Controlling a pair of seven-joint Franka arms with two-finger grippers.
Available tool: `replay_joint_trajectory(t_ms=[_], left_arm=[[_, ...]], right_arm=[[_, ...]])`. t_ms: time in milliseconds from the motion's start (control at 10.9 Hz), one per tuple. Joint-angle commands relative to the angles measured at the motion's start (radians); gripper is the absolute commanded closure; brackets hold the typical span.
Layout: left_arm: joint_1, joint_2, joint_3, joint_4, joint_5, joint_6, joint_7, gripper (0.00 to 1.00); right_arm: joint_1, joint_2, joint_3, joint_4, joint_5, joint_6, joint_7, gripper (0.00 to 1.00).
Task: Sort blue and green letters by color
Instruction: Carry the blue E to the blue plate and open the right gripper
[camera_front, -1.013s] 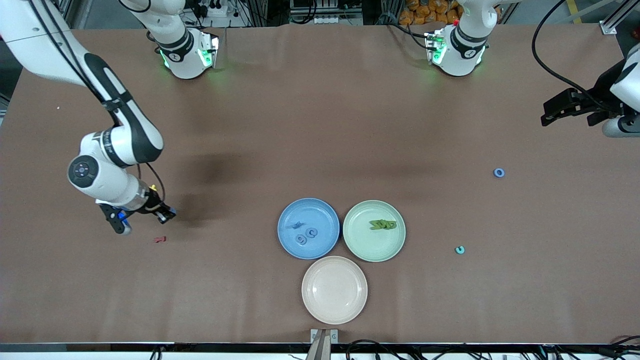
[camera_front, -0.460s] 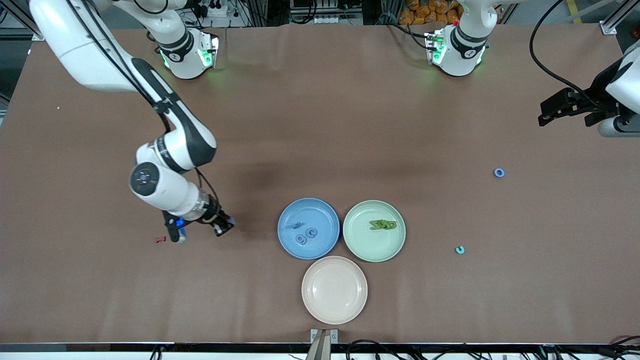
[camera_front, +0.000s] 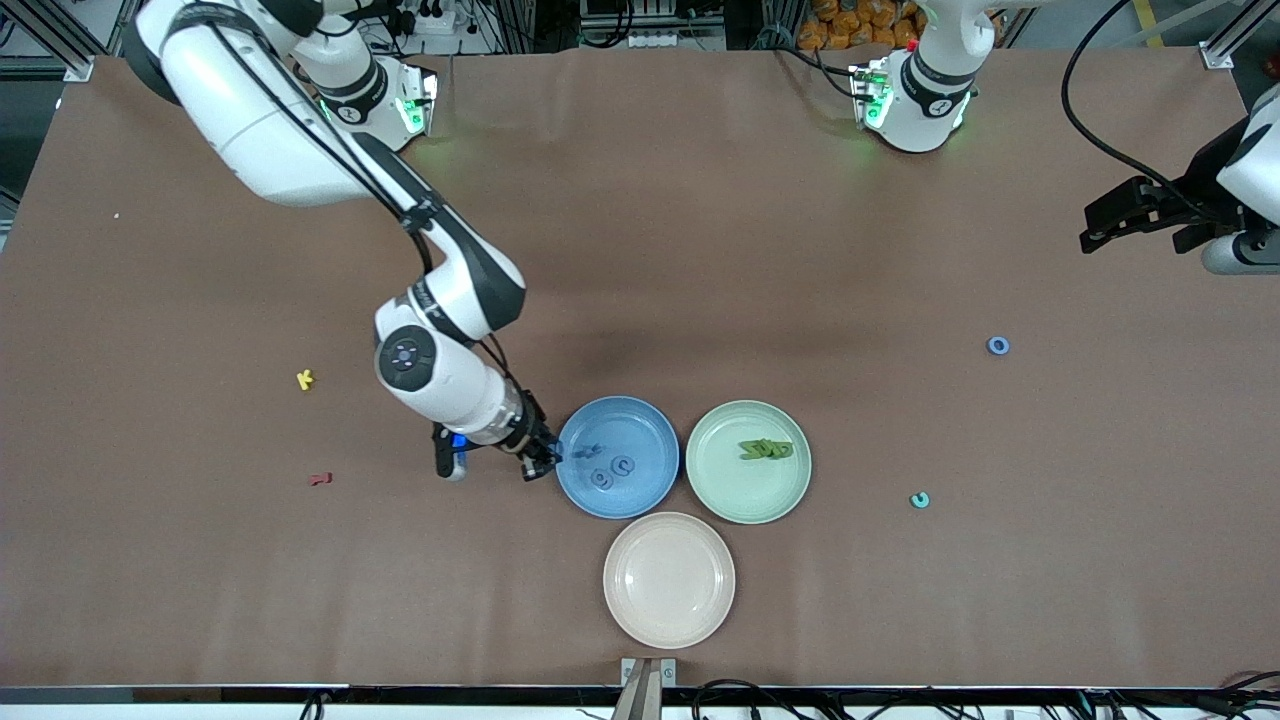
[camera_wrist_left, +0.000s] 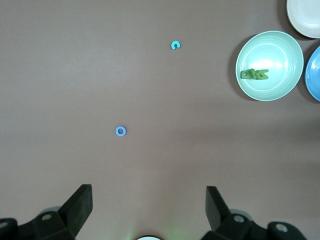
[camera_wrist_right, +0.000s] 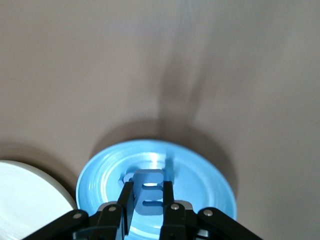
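Observation:
My right gripper (camera_front: 540, 462) hangs over the rim of the blue plate (camera_front: 640, 420) on the side toward the right arm's end, shut on a blue letter (camera_wrist_right: 149, 176). The right wrist view shows that letter upright between the fingers, above the blue plate (camera_wrist_right: 200, 185). Three blue letters (camera_front: 610, 470) lie in this plate. Green letters (camera_front: 766, 450) lie in the green plate (camera_front: 720, 490). A blue O (camera_front: 998, 345) and a teal C (camera_front: 919, 499) lie loose toward the left arm's end. My left gripper (camera_front: 1100, 230) waits open over bare table there, holding nothing.
A beige plate (camera_front: 669, 580) sits nearer the front camera than the other two plates and touches them. A yellow letter (camera_front: 305, 379) and a dark red letter (camera_front: 320, 479) lie toward the right arm's end. The left wrist view shows the O (camera_wrist_left: 120, 131) and C (camera_wrist_left: 175, 45).
The right arm has swung from the right arm's end of the table to the blue plate's rim with the blue letter in its grip, uncovering the yellow letter. The left arm has barely moved.

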Motion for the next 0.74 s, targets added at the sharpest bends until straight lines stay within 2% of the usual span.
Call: replay_joint_trajectory(t_ms=[0,184,276,368,460,644], left_arm=[[-0.006,0.003,0.014,0.005,-0.013,0.006,0.024,0.00],[-0.002,0.009,0.014,0.005,-0.013,0.019,0.024,0.00],[0.002,0.015,0.014,0.005,-0.014,0.021,0.024,0.00],[0.002,0.018,0.014,0.005,-0.013,0.022,0.024,0.00],[0.004,0.018,0.014,0.005,-0.013,0.027,0.024,0.00],[0.004,0.018,0.014,0.004,-0.016,0.038,0.024,0.00]], right_arm=[[0.112,0.063,-0.077,0.086,0.001,0.007,0.162,0.98],[0.192,0.063,-0.147,0.086,0.001,0.009,0.222,0.58],[0.221,0.063,-0.178,0.086,-0.006,0.007,0.222,0.34],[0.238,0.060,-0.197,0.086,-0.018,0.004,0.219,0.03],[0.243,0.055,-0.204,0.086,-0.056,-0.001,0.215,0.00],[0.219,0.026,-0.205,0.046,-0.134,-0.020,0.160,0.00]])
